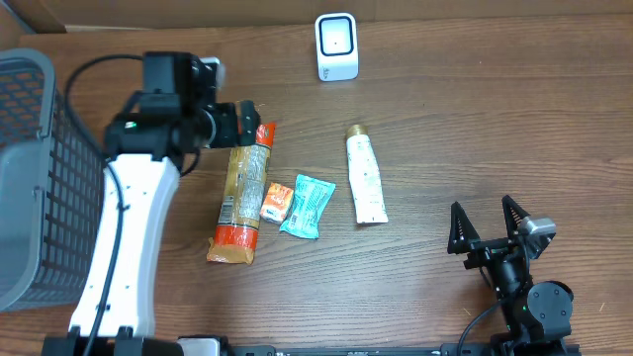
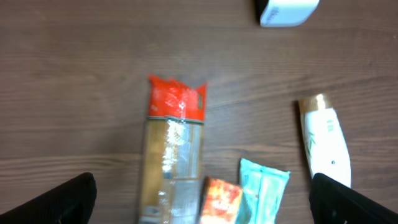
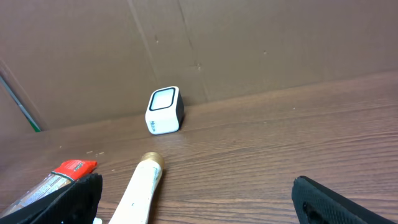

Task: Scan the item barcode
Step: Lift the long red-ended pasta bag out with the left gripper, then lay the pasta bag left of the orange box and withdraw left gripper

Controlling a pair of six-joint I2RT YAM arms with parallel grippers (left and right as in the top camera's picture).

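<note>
Honestly can't make out a single word anywhere. The long clear packet with red-orange ends [image 1: 242,198] has a pale label patch, and the white squeeze tube with a gold cap [image 2: 326,142] has greenish print (just smudges at this size), all too blurry to read.

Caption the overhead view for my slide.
Left gripper open over the red end of a long pack; orange packet, teal packet, tube and scanner nearby; right gripper open, empty.
</note>
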